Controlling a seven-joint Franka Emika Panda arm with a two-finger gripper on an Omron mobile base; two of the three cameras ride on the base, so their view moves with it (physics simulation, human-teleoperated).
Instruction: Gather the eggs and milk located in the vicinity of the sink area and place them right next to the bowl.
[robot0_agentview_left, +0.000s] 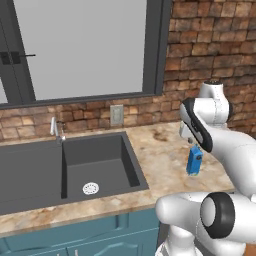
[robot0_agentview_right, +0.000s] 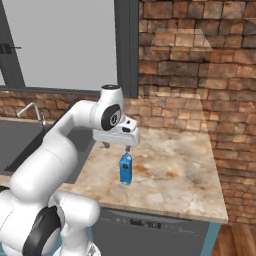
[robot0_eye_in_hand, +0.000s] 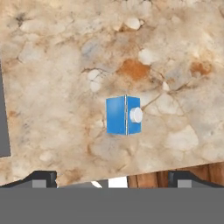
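The milk (robot0_agentview_left: 194, 161) is a small blue carton standing upright on the marble counter, to the right of the sink area (robot0_agentview_left: 75, 150). In the right base view the milk (robot0_agentview_right: 125, 169) stands just below my gripper (robot0_agentview_right: 116, 146). My gripper (robot0_agentview_left: 191, 143) hangs directly above the carton, open and holding nothing. Looking straight down, the hand view shows the milk (robot0_eye_in_hand: 124, 115) with its white cap and ridged top, ahead of the gripper (robot0_eye_in_hand: 113, 178), whose tips are spread wide. The eggs and the bowl are out of view.
The dark sink basin has a silver drain (robot0_agentview_left: 90, 188) and a tap (robot0_agentview_left: 56, 129) at its back rim. A brick wall with an outlet (robot0_agentview_left: 116, 114) and a window backs the counter (robot0_agentview_right: 170, 170). The counter ends at the right above wooden floor (robot0_agentview_right: 240, 240).
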